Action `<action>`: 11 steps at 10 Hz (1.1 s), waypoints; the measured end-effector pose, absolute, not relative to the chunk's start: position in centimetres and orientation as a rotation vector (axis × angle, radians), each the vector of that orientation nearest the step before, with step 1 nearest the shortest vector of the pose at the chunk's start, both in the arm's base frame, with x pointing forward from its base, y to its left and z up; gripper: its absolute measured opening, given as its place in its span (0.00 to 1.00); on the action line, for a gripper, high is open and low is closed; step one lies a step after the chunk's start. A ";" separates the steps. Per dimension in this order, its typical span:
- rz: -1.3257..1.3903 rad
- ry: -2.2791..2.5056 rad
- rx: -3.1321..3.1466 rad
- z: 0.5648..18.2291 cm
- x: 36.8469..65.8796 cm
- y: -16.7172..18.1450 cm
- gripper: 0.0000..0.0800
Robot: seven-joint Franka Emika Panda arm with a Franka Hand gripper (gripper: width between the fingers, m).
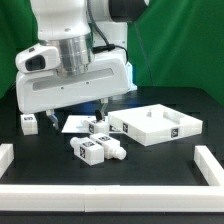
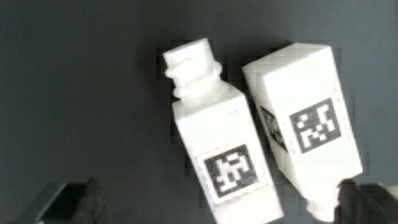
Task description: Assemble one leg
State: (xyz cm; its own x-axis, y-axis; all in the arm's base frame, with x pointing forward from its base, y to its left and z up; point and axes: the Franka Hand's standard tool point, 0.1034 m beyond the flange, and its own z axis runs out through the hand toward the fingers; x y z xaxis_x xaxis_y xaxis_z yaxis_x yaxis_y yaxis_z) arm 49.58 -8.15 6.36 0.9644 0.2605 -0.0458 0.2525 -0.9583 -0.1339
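Front rail: white bar (image 1: 100, 190) along the near edge of the black table (image 1: 40, 168); a shorter white side bar (image 1: 207, 162) at the exterior view's right.
Front legs: two white blocks (image 1: 90, 150) lying just beside each other on the table. Each carries a black-and-white square tag, and their round stubs point opposite ways.
Middle leg: one more white block (image 1: 100, 127) under the arm, close to the left corner of the tabletop; whether they touch I cannot tell.
Lone leg: one block (image 1: 28, 122), well apart, at the exterior view's left.
Marker board: flat white sheet (image 1: 72, 124) between the lone leg and the middle leg.
Tabletop: large white square rimmed piece (image 1: 155, 125), at the exterior view's right, with a tag on its near wall.
Markings: block-pattern tags only, too coarse to read as a code.
Wrist view, leg: lies flat (image 2: 214, 125) on the table, stepped round stub (image 2: 187, 62) at one end, tag near the other.
Wrist view, neighbour leg: parallel (image 2: 294, 85), just beside the leg across a narrow gap, tag at mid-length.
Gripper: spread wide (image 2: 217, 200), dark fingertips (image 2: 68, 203) either side of the pair, touching neither and holding nothing.
Arm: white hand (image 1: 70, 82) pointing straight down over the front legs.
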 end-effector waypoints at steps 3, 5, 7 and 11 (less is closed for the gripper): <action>0.087 -0.400 -2.993 5.5 49.9 -8.0 0.81; 0.094 -0.402 -2.992 4.3 50.3 -7.8 0.81; 0.060 -0.436 -3.000 3.4 50.3 -8.1 0.81; 0.064 -0.436 -2.998 3.2 50.3 -8.0 0.81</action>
State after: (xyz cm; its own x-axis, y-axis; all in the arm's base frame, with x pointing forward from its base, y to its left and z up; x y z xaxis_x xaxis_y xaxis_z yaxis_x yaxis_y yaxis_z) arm 50.28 -8.01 3.22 0.9578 0.2862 -0.0257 0.2816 -0.9526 -0.1156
